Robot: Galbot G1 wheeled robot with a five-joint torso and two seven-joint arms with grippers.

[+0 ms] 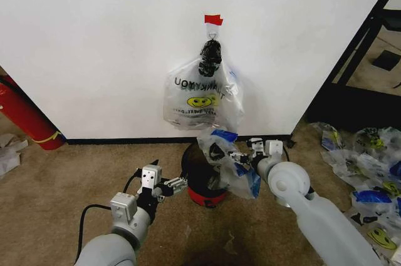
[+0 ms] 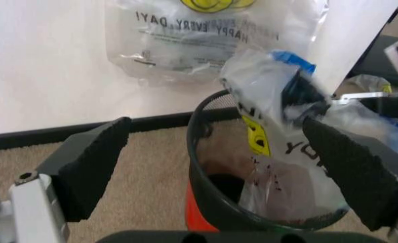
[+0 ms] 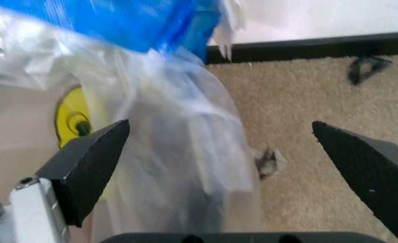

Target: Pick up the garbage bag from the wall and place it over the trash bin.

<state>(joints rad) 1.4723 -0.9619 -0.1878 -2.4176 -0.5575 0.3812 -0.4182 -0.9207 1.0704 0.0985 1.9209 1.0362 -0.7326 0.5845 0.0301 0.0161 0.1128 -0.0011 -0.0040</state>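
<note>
The room is evenly and softly lit from above, and the white wall (image 1: 94,40) comes out bright without harsh glare. The hanging bundle of bags (image 1: 202,94) throws only a faint shadow on it. The carpet (image 1: 75,172) darkens toward the bottom edge of the head view. Both wrist views are soft; the garbage bag (image 3: 178,147) smears into a blur in the right one.

Both arms are pale grey with rounded joint housings. The left gripper (image 1: 177,184) carries a white block, a black cable and silver fittings. Its finger pads (image 2: 94,164) are black, wedge-shaped and textured.
</note>
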